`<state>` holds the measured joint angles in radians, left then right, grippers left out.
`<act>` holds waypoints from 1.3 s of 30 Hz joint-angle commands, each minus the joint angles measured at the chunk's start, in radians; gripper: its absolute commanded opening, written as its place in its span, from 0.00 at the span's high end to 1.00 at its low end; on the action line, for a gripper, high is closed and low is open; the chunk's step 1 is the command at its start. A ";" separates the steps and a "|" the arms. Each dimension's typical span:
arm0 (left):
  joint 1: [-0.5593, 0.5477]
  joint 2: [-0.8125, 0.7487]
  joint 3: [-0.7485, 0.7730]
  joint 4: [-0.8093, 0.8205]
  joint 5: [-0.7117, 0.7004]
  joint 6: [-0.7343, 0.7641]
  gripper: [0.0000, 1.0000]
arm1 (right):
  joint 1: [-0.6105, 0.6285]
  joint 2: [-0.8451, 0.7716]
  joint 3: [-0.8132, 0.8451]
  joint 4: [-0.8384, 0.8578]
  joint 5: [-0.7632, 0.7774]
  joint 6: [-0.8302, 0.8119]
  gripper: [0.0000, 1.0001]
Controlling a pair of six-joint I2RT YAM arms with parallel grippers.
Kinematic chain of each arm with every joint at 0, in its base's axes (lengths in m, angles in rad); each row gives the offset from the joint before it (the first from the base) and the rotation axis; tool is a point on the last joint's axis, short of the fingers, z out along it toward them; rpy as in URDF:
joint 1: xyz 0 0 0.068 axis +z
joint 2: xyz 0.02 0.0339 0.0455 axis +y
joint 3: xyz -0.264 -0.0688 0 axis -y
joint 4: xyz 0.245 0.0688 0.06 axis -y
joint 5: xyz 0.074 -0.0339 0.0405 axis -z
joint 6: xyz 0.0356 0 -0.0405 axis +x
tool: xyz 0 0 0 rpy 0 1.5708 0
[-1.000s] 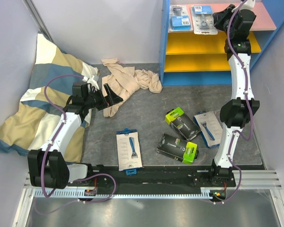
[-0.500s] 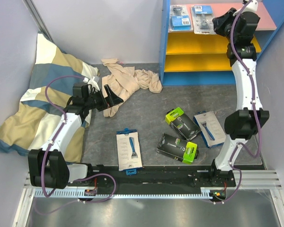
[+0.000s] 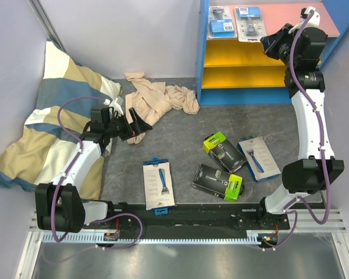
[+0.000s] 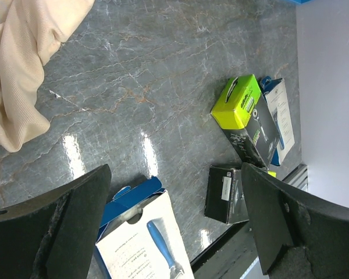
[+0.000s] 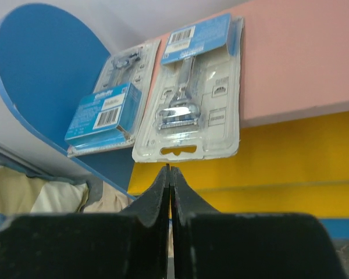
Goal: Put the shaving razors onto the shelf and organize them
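Note:
Two clear blister razor packs (image 3: 222, 22) (image 3: 250, 23) lie side by side on the pink top board (image 3: 328, 24) of the blue-framed shelf (image 3: 202, 52). My right gripper (image 3: 266, 42) is shut and empty, just in front of the right blister (image 5: 195, 99), apart from it. On the table lie two white-blue boxes (image 3: 158, 185) (image 3: 259, 158) and two black boxes with lime-green ends (image 3: 221, 150) (image 3: 218, 181). My left gripper (image 3: 141, 125) is open and empty above the table, with the near white-blue box (image 4: 145, 241) and a black box (image 4: 227, 195) below it.
A beige cloth (image 3: 160, 102) lies crumpled at the back of the table, just beyond the left gripper. A striped pillow (image 3: 52, 122) leans at the left wall. Two yellow boards (image 3: 250, 55) sit under the pink one. Walls close in on both sides.
My right gripper has drawn back from the top board, leaving the right blister there. My left gripper has barely moved.

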<state>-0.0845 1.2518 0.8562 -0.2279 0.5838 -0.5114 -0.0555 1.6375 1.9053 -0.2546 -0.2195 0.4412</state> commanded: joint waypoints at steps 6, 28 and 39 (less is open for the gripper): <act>0.003 -0.019 -0.006 0.048 0.025 0.004 0.00 | 0.046 0.021 0.018 -0.142 -0.098 -0.059 0.99; 0.005 0.006 0.003 0.045 0.016 0.020 0.00 | 0.075 0.354 0.503 -0.397 0.008 -0.114 0.99; 0.003 0.011 0.007 0.045 0.022 0.016 0.00 | 0.071 0.338 0.447 -0.396 -0.078 -0.117 0.98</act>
<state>-0.0845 1.2636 0.8494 -0.2077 0.5858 -0.5114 0.0132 2.0033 2.3810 -0.6609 -0.2573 0.3397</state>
